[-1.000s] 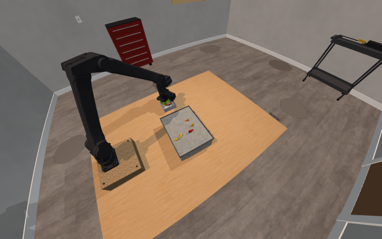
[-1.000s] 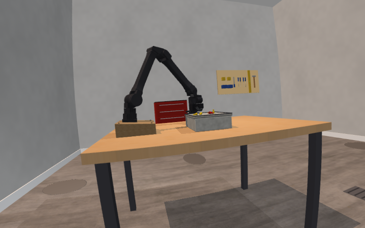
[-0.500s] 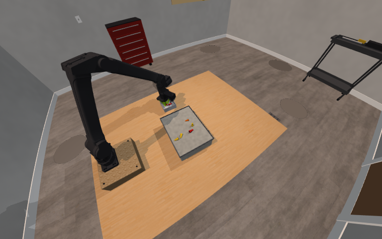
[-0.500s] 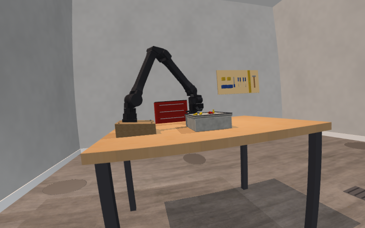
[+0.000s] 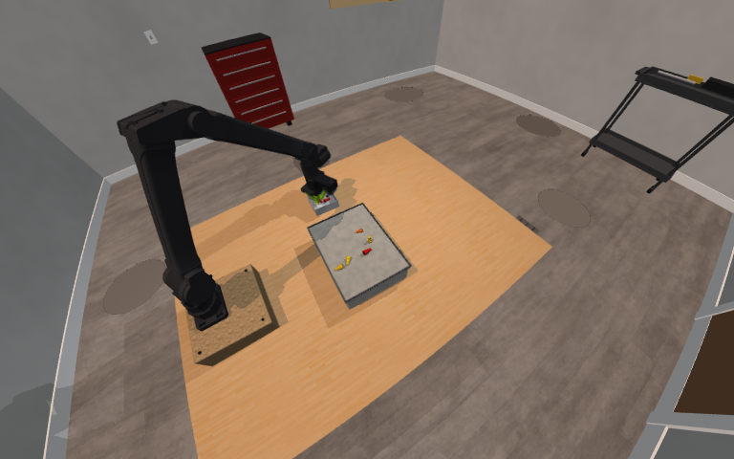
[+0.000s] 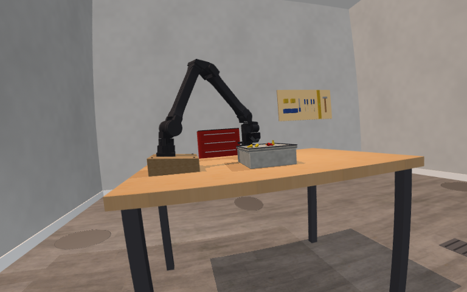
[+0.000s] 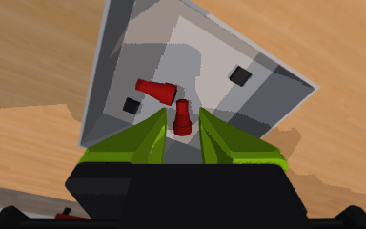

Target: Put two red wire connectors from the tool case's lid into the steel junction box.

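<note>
I noted two red wire connectors inside the steel junction box [image 7: 200, 52]: one small ribbed cone [image 7: 156, 91] lay on its side at about 10 o'clock from the other [image 7: 182, 118], which lay between my gripper's [image 7: 182, 129] green fingers. The fingers were parted, released, touching neither. The box sat just beside the tool case's lid [image 5: 398, 254], at its 11 o'clock.

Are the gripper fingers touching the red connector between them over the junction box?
Apart. In the wrist view the green fingers stand open, and the red connector lies between them with grey junction box floor visible on both sides.
</note>
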You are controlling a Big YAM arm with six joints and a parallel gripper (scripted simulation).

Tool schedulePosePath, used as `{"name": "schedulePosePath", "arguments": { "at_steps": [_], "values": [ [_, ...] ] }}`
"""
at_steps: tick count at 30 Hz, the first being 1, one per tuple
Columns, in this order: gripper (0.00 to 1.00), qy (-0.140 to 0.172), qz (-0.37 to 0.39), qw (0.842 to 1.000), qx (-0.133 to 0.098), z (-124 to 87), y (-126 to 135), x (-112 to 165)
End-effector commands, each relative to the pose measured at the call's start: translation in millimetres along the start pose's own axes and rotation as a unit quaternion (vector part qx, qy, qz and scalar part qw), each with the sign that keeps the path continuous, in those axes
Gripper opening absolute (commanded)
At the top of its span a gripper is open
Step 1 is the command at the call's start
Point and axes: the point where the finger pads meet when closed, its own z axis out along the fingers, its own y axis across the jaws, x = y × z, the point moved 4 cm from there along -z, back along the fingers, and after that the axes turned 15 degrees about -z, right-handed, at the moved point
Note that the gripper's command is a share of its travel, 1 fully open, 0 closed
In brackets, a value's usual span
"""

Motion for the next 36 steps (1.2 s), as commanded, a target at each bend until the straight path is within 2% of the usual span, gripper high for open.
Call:
{"name": "schedulePosePath", "arguments": {
  "at_steps": [1,9,18,29,36],
  "values": [
    [0.29,-0.003,0.001,1.0,-0.014,-5,10,-6],
    [0.29,-0.003,0.001,1.0,-0.017,-15,12,-7],
    [0.29,-0.005,0.002,1.0,-0.029,-44,19,-7],
    [0.29,-0.002,0.001,1.0,-0.013,-52,11,0],
    [0.29,-0.003,0.0,1.0,-0.02,-69,12,1]
  ]
}}
